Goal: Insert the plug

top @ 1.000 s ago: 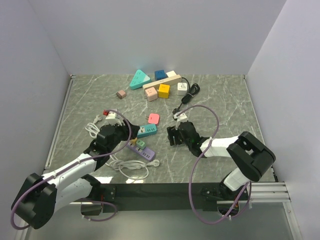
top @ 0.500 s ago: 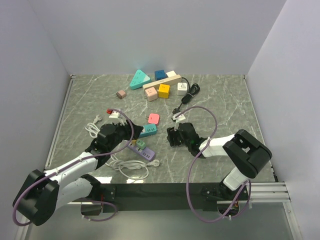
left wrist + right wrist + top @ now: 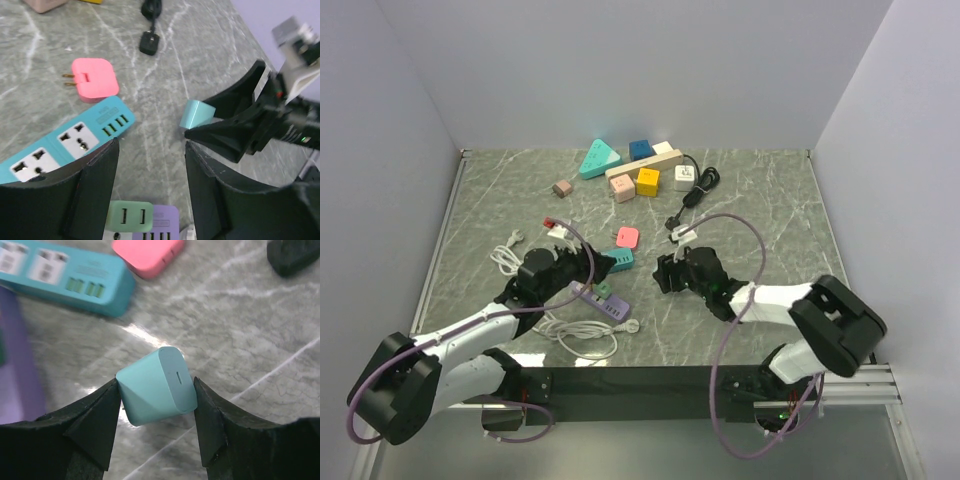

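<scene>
A light teal plug (image 3: pixel 150 390) with a slot in its end face sits squeezed between the fingers of my right gripper (image 3: pixel 156 381), just above the marble table (image 3: pixel 760 210). In the left wrist view that plug (image 3: pixel 197 114) shows at the tips of the right gripper. To its left lie a teal power strip (image 3: pixel 618 260) and a purple power strip (image 3: pixel 603 300) carrying a green adapter (image 3: pixel 129 216). My left gripper (image 3: pixel 151 145) hovers open over the gap between the two strips, with nothing between its fingers.
A pink plug (image 3: pixel 627 237) lies behind the teal strip. Several coloured adapters and a beige strip (image 3: pixel 645 168) are grouped at the back, with a black cable (image 3: pixel 695 188) beside them. A white cable coil (image 3: pixel 585 340) lies near the front left.
My right gripper's fingers have closed in on the light teal plug. My left gripper has shifted a little to the right, over the strips, staying open.
</scene>
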`<state>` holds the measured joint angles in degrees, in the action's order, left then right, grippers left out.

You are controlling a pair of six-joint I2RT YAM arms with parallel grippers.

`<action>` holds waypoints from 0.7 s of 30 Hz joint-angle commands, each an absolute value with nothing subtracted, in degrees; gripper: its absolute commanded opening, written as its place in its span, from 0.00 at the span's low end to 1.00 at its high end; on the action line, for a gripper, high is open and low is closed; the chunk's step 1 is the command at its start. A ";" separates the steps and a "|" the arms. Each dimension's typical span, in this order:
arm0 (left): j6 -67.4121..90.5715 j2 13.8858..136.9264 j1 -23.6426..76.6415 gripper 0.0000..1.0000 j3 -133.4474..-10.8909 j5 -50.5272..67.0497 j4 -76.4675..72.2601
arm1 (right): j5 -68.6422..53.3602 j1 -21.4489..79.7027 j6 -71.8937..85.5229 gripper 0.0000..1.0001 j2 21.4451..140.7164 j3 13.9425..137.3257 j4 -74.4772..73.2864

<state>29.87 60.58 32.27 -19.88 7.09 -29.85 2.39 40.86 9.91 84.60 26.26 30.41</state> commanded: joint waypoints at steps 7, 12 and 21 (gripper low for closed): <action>28.91 62.22 34.54 0.61 -20.83 17.31 -38.84 | -10.18 42.18 8.62 0.18 71.99 24.17 34.36; 30.76 63.19 34.89 0.61 -20.48 20.82 -42.36 | -13.97 44.73 6.95 0.17 68.21 23.38 34.89; 33.31 65.48 36.91 0.61 -20.21 23.91 -46.23 | -15.47 47.20 5.45 0.15 67.32 24.26 34.63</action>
